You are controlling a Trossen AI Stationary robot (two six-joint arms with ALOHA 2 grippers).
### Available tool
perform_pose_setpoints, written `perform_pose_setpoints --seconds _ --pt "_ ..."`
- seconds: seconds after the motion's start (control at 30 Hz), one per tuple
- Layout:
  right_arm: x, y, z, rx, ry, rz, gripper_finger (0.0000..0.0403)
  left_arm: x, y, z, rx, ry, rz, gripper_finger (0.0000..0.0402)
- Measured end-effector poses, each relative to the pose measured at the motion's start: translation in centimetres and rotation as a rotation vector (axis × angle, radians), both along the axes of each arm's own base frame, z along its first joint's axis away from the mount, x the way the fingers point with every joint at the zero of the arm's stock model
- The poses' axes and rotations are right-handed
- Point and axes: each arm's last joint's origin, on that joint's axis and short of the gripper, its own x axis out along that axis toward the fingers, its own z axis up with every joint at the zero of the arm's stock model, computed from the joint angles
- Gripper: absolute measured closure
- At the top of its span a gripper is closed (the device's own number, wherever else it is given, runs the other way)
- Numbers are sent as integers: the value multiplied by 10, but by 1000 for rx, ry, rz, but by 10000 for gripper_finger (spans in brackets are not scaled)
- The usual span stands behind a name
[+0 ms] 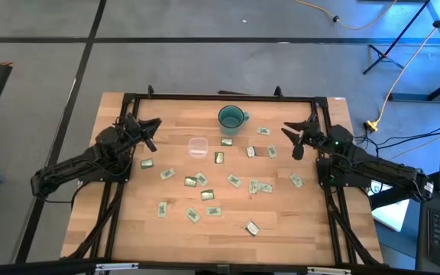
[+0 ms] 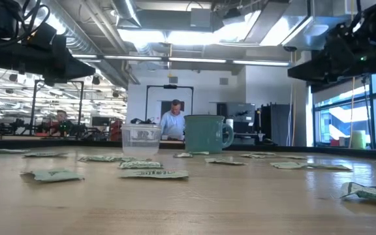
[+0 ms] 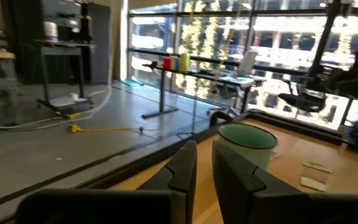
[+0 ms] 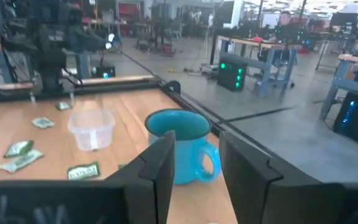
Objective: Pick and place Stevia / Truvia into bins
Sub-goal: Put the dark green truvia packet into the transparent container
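Sweetener packets [image 1: 202,180] lie scattered flat across the wooden table [image 1: 166,229], none yet in the clear tub [image 1: 198,147] beside the teal mug [image 1: 231,118]. Both arms hover raised at the table's sides. The left gripper [image 1: 150,134] holds nothing, its fingers a narrow slot apart; the right gripper [image 1: 296,140] stands wider, also empty. A good first pick is probably a lone packet near the tub, approached straight down so one finger can catch its edge.
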Motion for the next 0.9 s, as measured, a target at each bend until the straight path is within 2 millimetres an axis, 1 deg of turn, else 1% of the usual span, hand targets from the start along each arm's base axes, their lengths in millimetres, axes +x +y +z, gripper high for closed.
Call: perform_pose_setpoints --seconds 0.13,0.3,0.4,0.47,0.6,0.7,0.8,0.9 --pt "1 -1 0 -22 10 -3 274 2 0 -2 36 65 -38 346" --pt "1 -2 3 -35 -13 -52 274 7 1 -7 14 141 -98 311" --pt "0 -2 4 -42 -29 -66 274 11 0 0 -18 219 -171 298" --pt "0 -2 5 -40 -33 -66 274 14 1 8 -72 297 -196 296" --pt "0 -2 5 -17 -48 -66 274 24 6 22 -212 400 -190 300" --pt "0 -2 5 7 -62 -65 274 33 10 33 -379 488 -164 307" --pt "0 -2 5 30 -72 -65 274 42 15 45 -538 616 -140 315" --pt "0 -2 5 35 -73 -65 274 48 17 53 -667 813 -134 322"
